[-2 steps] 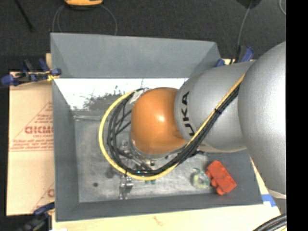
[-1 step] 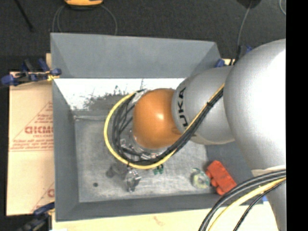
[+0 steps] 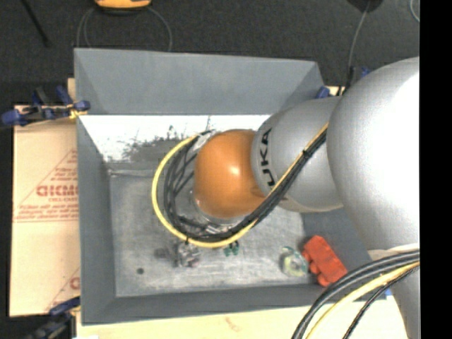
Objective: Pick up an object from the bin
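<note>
Can't tell whether to call the gripper (image 3: 186, 253) released or clenched, tucked deep under the orange wrist cover (image 3: 222, 174) and cable loop (image 3: 161, 189), well left of the red block (image 3: 323, 260). Looks set low near the floor of the bin (image 3: 95, 210) on purpose, for getting at loose stuff lying flat. Guessing the likeliest pick to be the small green bit (image 3: 230, 249) roughly halfway over to the red block, with a pale roundish lump (image 3: 292, 262) just beside that block's left edge.
</note>
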Controlling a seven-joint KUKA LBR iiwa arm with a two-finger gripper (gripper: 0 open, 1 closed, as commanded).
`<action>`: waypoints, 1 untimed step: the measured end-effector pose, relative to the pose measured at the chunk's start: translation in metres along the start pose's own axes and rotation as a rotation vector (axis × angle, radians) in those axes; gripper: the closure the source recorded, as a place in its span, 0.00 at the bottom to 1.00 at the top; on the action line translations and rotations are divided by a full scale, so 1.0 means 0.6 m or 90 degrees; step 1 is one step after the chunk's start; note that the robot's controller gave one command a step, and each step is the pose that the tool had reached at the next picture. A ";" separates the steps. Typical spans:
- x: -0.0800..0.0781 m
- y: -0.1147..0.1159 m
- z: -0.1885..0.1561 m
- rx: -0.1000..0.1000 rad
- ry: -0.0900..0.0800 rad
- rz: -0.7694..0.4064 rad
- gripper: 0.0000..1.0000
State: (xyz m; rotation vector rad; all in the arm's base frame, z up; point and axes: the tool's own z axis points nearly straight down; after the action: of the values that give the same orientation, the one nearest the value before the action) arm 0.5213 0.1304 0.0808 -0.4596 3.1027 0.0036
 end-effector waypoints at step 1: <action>-0.007 0.002 -0.240 0.002 -0.004 -0.009 1.00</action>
State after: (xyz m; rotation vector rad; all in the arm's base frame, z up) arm 0.5241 0.1325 0.2249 -0.4807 3.0929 0.0003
